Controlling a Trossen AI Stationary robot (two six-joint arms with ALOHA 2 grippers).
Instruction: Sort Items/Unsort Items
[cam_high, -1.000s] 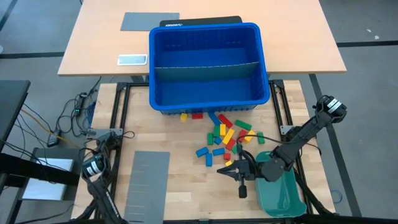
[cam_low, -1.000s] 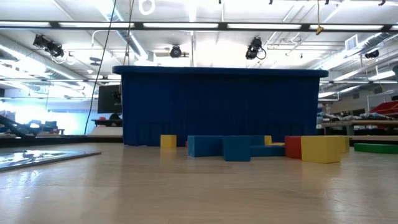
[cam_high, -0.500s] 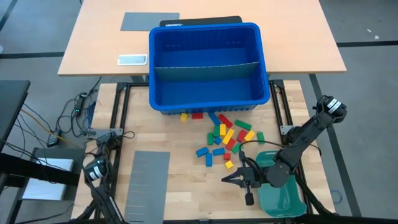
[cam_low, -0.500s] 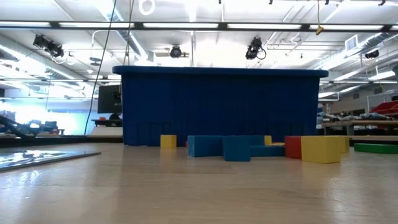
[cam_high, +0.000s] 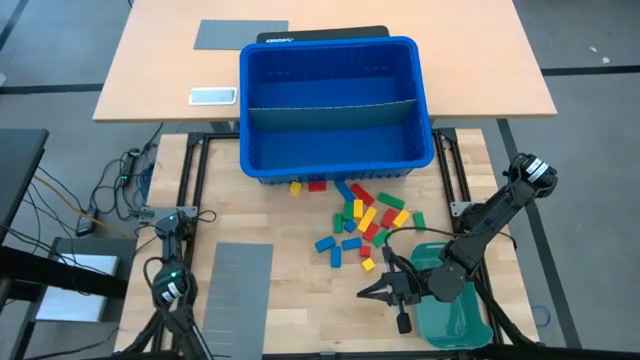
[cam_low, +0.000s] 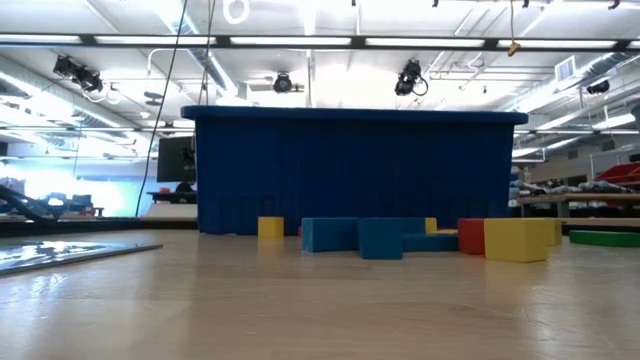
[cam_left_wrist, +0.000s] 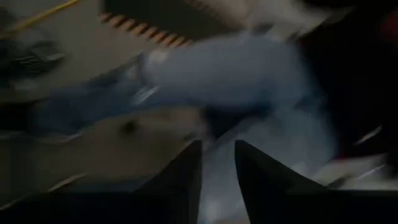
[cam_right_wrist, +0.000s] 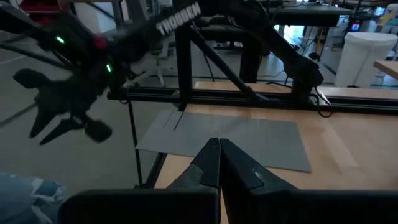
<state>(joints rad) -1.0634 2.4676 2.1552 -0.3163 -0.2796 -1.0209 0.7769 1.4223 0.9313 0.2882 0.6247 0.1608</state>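
Note:
The items (cam_high: 364, 221) are small red, yellow, green and blue blocks lying loose on the wooden table in front of the blue bin (cam_high: 335, 105). The low view shows them as a row of blocks (cam_low: 400, 238) before the bin's wall. My right gripper (cam_high: 366, 293) hovers shut just near of the pile and left of the teal tray (cam_high: 452, 310), pointing toward the table's left edge, with nothing in it. My left gripper (cam_left_wrist: 219, 155) hangs off the table's near left corner, beside the frame. It is also in the right wrist view, where my left gripper (cam_right_wrist: 56, 124) has its fingers apart and empty.
A grey slotted sheet (cam_high: 236, 300) lies flat at the near left. The bin has a grey divider across it. Behind it stands a second table with a grey pad (cam_high: 240, 35) and a phone (cam_high: 212, 96). Blurred pale blue cloth (cam_left_wrist: 236, 68) fills the left wrist view.
My left arm has swung toward the table's near edge and a little to the right, outside the left frame. My right gripper first shifted slightly toward the near edge, away from the blocks, then held still. The blocks have not moved.

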